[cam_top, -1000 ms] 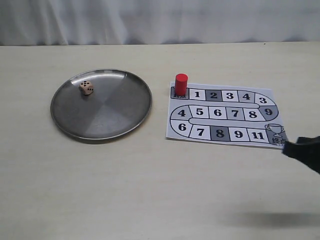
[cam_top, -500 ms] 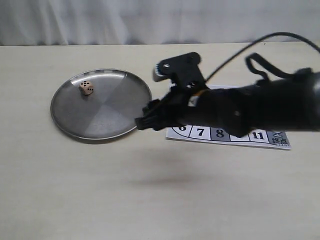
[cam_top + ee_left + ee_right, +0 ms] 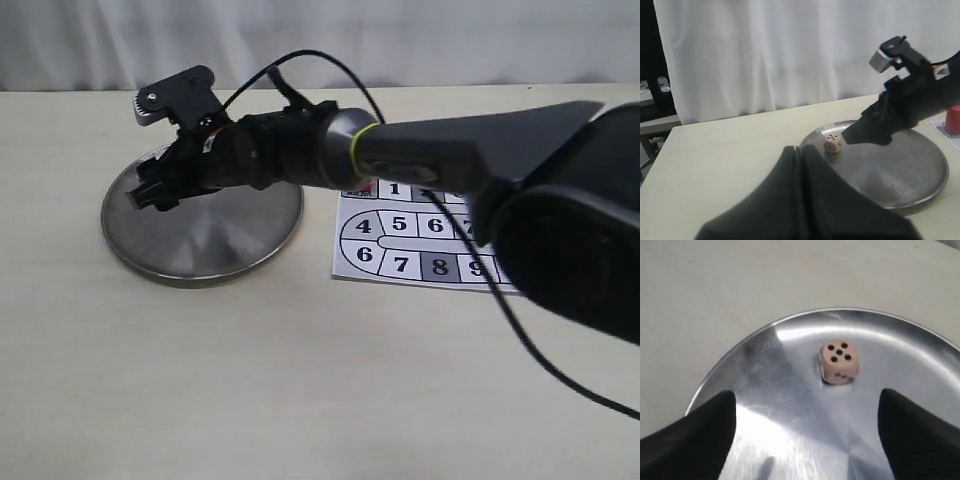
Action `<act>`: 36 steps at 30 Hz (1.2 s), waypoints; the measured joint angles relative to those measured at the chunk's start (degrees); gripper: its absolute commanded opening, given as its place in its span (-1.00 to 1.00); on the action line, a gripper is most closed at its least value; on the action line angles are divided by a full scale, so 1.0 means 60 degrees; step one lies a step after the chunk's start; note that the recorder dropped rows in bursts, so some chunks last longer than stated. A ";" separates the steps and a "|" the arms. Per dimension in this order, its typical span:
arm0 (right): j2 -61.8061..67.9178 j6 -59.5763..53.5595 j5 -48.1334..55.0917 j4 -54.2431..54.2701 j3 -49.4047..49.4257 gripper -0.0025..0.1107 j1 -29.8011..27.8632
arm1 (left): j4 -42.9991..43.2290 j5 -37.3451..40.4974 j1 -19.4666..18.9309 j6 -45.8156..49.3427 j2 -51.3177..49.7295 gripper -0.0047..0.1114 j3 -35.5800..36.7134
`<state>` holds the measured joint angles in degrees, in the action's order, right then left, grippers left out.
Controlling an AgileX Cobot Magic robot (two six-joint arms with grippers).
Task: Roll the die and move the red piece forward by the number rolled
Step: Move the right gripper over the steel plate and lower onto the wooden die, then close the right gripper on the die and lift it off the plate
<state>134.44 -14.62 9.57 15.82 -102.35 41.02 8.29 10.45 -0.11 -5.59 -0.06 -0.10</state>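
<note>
The die lies in the steel plate with five pips up. My right gripper is open just short of it, one finger on each side of the view. In the exterior view that gripper hovers over the plate's far left part, and its arm hides the die. The left wrist view shows the die, the right gripper beside it, and the red piece at the frame's edge. My left gripper is shut and empty, off the plate.
The numbered paper board lies right of the plate, partly under the right arm, whose cable loops over the table. A white curtain hangs behind the table.
The right arm has swung in from the right edge, over the board, to the plate. It now covers the die and the red piece in the exterior view. The die has not moved.
</note>
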 measured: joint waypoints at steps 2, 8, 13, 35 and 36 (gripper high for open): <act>0.0752 -0.0251 0.0101 0.0000 -0.1017 0.34 0.0061 | 0.0000 0.0000 0.0000 0.0000 0.0000 -0.92 0.0000; 0.2546 -0.0542 0.0172 0.0000 -0.3306 0.34 0.0070 | 0.0000 0.0000 0.0000 0.0000 0.0000 -0.92 0.0000; 0.3272 -0.0671 0.0045 0.0000 -0.4132 0.20 0.0070 | 0.0000 0.0000 0.0000 0.0000 0.0000 -0.92 0.0000; 0.3219 -0.0908 0.0103 0.0000 -0.4269 0.08 0.0052 | 0.0000 0.0000 0.0000 0.0000 0.0000 -0.92 0.0000; 0.3173 -0.0890 0.0125 0.0000 -0.4269 0.16 0.0052 | 0.0000 0.0000 0.0000 0.0000 0.0000 -0.92 0.0000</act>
<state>153.48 -19.96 10.32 15.82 -127.97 41.33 8.29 10.45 -0.11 -5.59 -0.06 -0.10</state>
